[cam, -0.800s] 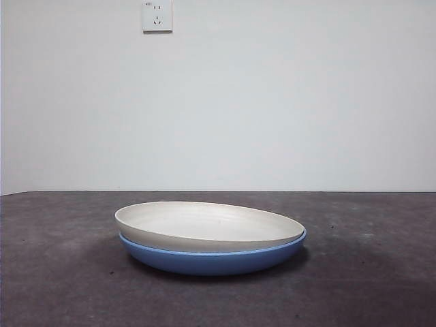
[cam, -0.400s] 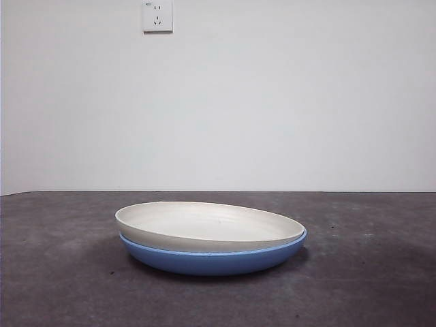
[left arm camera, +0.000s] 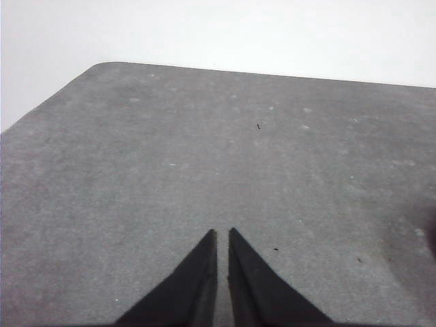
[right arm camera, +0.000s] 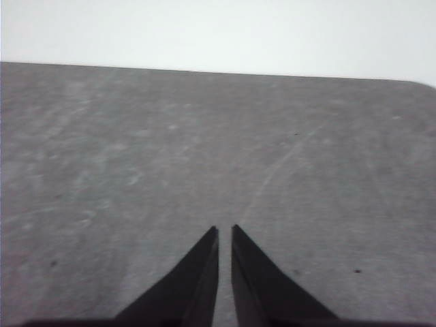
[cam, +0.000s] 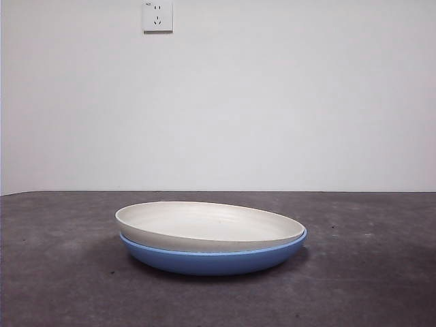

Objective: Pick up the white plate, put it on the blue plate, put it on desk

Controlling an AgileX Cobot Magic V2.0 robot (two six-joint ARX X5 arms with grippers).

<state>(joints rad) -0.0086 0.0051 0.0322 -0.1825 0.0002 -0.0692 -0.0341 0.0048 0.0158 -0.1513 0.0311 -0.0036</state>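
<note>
The white plate (cam: 204,223) rests inside the blue plate (cam: 211,259), tilted a little, its left rim higher. Both sit on the dark grey desk (cam: 368,286) in the middle of the front view. No gripper shows in the front view. My left gripper (left arm camera: 222,235) is shut and empty over bare desk (left arm camera: 136,170) in the left wrist view. My right gripper (right arm camera: 225,230) is shut and empty over bare desk (right arm camera: 102,170) in the right wrist view. Neither wrist view shows a plate.
A white wall with a socket (cam: 157,16) stands behind the desk. The desk's rounded far corner (left arm camera: 102,67) shows in the left wrist view, and another corner (right arm camera: 419,83) shows in the right wrist view.
</note>
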